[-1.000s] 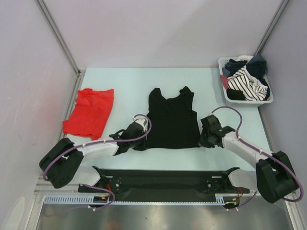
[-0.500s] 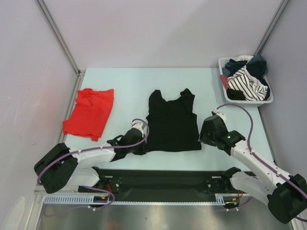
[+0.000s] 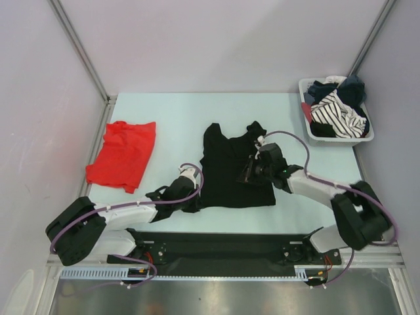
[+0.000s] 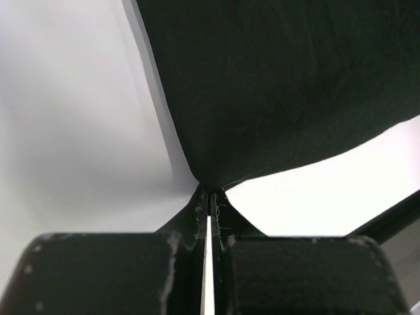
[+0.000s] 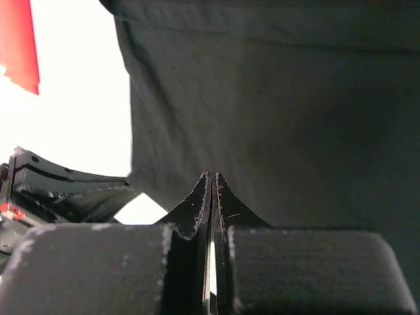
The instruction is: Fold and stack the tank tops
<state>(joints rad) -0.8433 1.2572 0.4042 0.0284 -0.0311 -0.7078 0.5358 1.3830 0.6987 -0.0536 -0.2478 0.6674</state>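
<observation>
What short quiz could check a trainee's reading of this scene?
1. True or false: the red tank top lies on the black tank top.
2. The left fingers are shut on: A the black tank top, B the red tank top, C nothing.
3. Fill in: the white basket stands at the table's far ___ corner.
Key: 1 false; 2 A; 3 right.
</observation>
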